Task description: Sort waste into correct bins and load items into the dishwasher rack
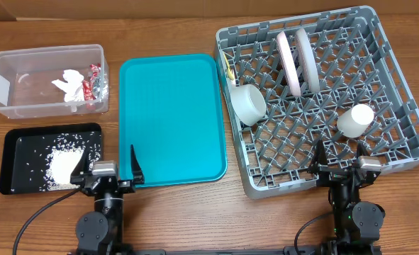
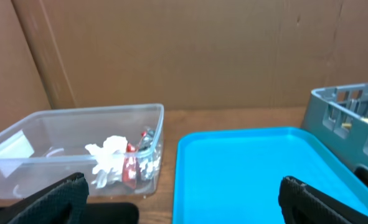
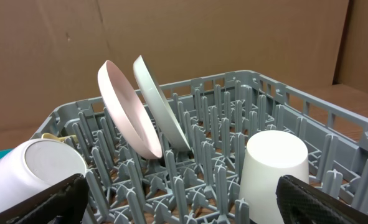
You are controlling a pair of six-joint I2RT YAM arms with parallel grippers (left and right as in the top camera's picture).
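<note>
The clear tub (image 1: 10,78) at the back left holds the crumpled white napkin (image 1: 69,83) and the silver-and-red foil wrappers (image 1: 93,85); both also show in the left wrist view (image 2: 109,158). The black tray (image 1: 14,159) holds the heap of rice-like grains (image 1: 62,164). The grey dishwasher rack (image 1: 400,92) holds two plates on edge (image 1: 298,60), an upturned pale bowl (image 1: 247,103), an upturned white cup (image 1: 355,120) and yellow cutlery (image 1: 228,67). My left gripper (image 1: 117,173) is open and empty at the front of the teal tray. My right gripper (image 1: 340,159) is open and empty at the rack's front wall.
The flat teal tray (image 1: 170,113) lies bare between the bins and the rack. Brown cardboard walls stand behind the wooden table. Black cables run from both grippers toward the front edge.
</note>
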